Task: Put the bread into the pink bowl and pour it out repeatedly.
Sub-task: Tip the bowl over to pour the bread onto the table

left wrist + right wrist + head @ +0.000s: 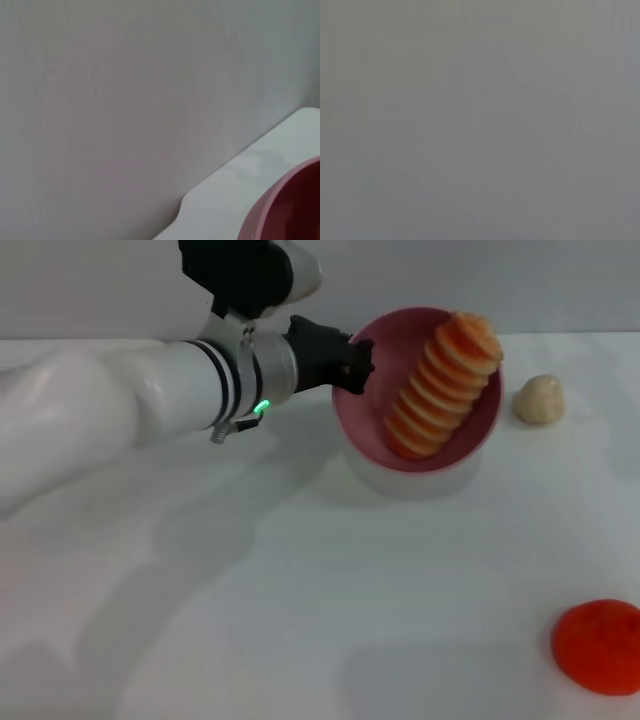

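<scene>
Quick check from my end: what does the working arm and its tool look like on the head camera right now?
The left arm is glossy white with rounded segments, black bands at the wrist, a silver collar and a small green light. A black block sits above it. Its tool is black and angular. The right arm is not in view.

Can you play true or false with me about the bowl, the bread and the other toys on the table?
1. The bread is inside the pink bowl. True.
2. The pink bowl sits flat on the table. False: it is tipped, its opening facing the head camera.
3. The left gripper holds the bowl's rim. True: its jaws are clamped on the rim.
4. The beige lump is inside the bowl. False: it lies on the table beside it.
5. The orange-red round thing touches the bowl. False: it lies apart, nearer the camera.
</scene>
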Robot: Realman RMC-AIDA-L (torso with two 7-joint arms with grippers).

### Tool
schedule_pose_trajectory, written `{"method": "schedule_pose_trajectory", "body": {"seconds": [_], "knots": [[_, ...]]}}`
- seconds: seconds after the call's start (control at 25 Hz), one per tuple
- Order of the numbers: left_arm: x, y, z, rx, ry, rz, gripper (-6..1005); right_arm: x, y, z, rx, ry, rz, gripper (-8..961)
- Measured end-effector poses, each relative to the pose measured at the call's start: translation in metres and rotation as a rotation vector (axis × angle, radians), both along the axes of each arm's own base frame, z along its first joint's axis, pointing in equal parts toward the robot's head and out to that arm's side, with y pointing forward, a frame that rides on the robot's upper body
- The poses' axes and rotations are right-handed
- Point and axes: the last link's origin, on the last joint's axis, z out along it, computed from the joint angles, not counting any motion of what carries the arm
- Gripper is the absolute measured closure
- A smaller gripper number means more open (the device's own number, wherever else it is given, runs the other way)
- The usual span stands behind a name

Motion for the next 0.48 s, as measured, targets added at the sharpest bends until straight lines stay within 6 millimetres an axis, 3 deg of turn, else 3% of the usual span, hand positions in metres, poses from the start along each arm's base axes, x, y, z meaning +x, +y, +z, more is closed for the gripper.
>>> {"method": "schedule_pose_trajectory", "body": {"seconds": [0.16,0.24,0.48], "knots": [[0.004,-0.002,-0.005,0.037,0.003,-0.036,961,0.010,-0.002,0.002,0.005,0.014,-0.015,514],[0.013,-0.014,-0.019,0.115,-0.004,-0.129,961,0.015,-0.004,0.004,0.011,0.018,-0.024,514],[0.015,-0.020,-0.022,0.196,-0.022,-0.180,961,0.023,-0.010,0.017,0.048,0.041,-0.016,514]]}}
